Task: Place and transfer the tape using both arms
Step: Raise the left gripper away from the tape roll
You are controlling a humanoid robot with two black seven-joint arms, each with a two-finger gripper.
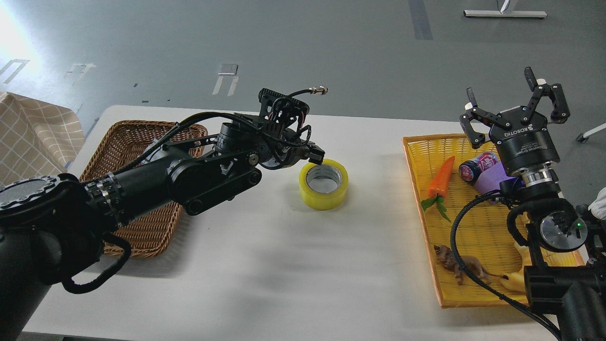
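While the tape (324, 183) lies flat mid-tabletop between wicker basket (142, 189) and yellow tray (428, 227), the left gripper (316, 156) touches its rim, spread unclear. The right gripper (513, 111) hovers wide open over the tray. The transfer looks unfinished.

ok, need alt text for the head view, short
The left gripper reaches over a white table to the rim of a yellow packing tape roll lying flat at centre. The right gripper hangs open above a yellow tray of toys; a brown wicker basket sits at left.
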